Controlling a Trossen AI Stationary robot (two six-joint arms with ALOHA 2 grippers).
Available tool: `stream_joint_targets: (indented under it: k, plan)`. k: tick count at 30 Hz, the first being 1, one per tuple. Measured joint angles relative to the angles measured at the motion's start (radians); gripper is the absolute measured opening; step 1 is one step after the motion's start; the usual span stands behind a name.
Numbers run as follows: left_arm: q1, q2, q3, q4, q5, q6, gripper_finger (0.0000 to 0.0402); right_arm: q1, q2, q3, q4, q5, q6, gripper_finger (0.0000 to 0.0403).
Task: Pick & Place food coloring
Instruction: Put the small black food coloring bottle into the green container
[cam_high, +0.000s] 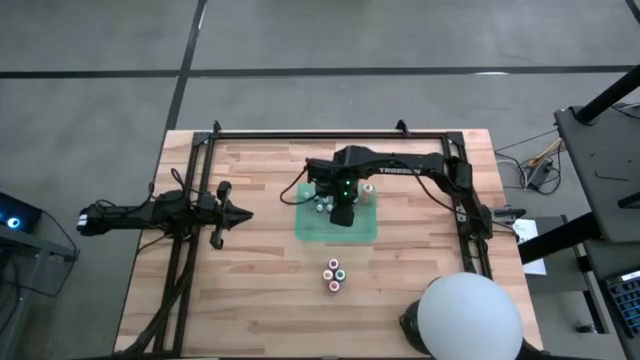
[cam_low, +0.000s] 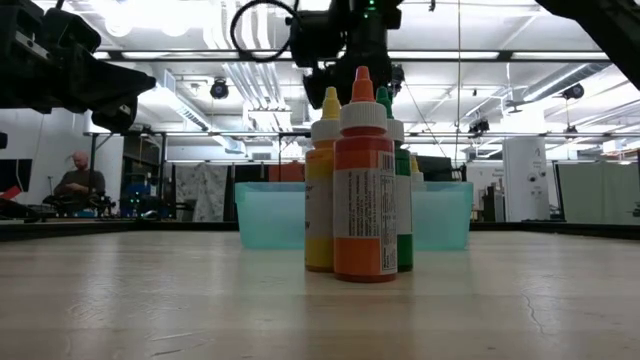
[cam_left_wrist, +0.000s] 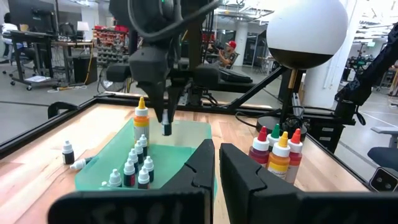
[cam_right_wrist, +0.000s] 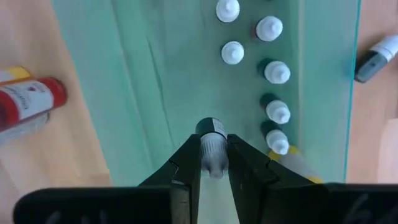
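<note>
Several tiny pale-capped food coloring bottles (cam_left_wrist: 134, 165) stand upright in a shallow green tray (cam_high: 310, 228), beside a taller yellow-orange dropper bottle (cam_left_wrist: 141, 121). My right gripper (cam_right_wrist: 213, 163) hangs over the tray's bare part, pointing down, shut on one tiny bottle (cam_left_wrist: 166, 127). Two more tiny bottles are on the wood beside the tray, one standing (cam_left_wrist: 67, 151) and one lying (cam_left_wrist: 78, 164). At the table's left side my left gripper (cam_left_wrist: 216, 168) waits shut and level, holding nothing. My right gripper pinches the tiny bottle's pale upper part (cam_right_wrist: 213, 148) between its two fingers, coming from above and pointing down. The bottle's dark lower end (cam_right_wrist: 211, 128) hangs upright below the fingertips, lifted clear above the tray floor.
Several larger squeeze bottles (cam_high: 334, 275) with red, orange, yellow and green caps stand in a cluster on the wood near of the tray. A white dome (cam_high: 468, 318) sits at the near right corner. The tray's near half is bare.
</note>
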Motion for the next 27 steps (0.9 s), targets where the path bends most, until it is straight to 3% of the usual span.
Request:
stream_joint_targets:
  k: [27]
  plan:
    - [-0.001,0.0,0.0,0.0,0.0,0.0,0.0,0.01,0.001,-0.27,0.295,0.132,0.112,0.0054]
